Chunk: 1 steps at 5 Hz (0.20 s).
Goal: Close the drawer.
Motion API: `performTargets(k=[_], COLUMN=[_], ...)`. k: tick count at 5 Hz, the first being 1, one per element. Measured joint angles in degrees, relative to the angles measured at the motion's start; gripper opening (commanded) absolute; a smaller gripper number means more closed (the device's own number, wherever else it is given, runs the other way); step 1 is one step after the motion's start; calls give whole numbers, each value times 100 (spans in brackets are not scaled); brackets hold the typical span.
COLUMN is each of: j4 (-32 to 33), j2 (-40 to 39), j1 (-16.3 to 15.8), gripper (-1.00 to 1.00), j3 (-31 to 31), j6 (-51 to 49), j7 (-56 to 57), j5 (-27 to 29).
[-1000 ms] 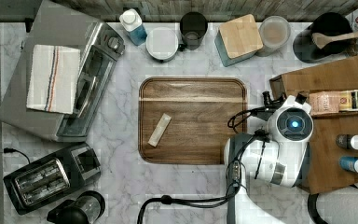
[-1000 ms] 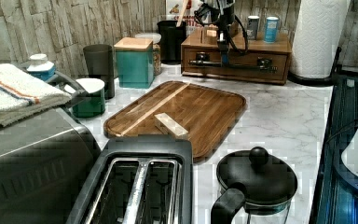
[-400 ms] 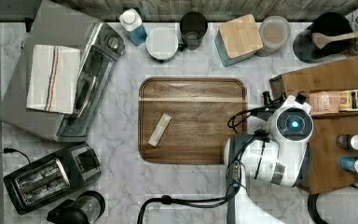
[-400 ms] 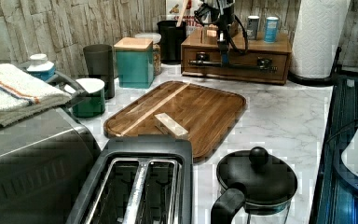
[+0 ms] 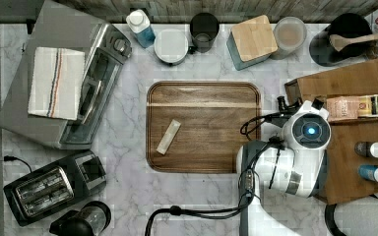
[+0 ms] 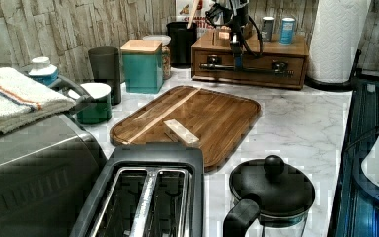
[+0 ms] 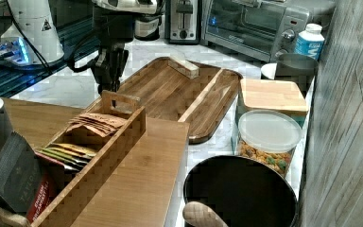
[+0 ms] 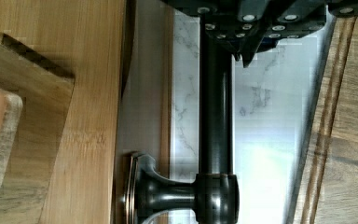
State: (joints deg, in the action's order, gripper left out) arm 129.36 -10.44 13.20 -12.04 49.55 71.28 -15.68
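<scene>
Going by the top view's left to right: toaster oven (image 5: pixel 64 83) and toaster (image 5: pixel 44 189) are being left out of it, well apart from the work. Tray (image 5: pixel 204 128) is lying mid-surface with a small block (image 5: pixel 169 137) on it, not involved. Arm (image 5: pixel 285 167) is being held at the front of the cabinet (image 5: pixel 354 81), on the top view's right. The drawer (image 6: pixel 256 61) is being seen in the left view as the cabinet's front panel, looking nearly home; how far out cannot be told. Jaws are being placed at the dark handle (image 8: pixel 216 121) bar, between its posts. Whether they are being closed on it cannot be told.

Judgement: the push is not being made now. It should be driven straight into the cabinet, square to the front, so the drawer is not being skewed or jammed. Force should be eased near the end, so the light cabinet is not being shoved along the surface.
</scene>
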Motion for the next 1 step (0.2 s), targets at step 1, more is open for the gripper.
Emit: performTargets(k=[1], j4=[0], j2=[1], j1=[-27], gripper=[-100], j3=[-26], j6=[0], j7=[0], j5=[0])
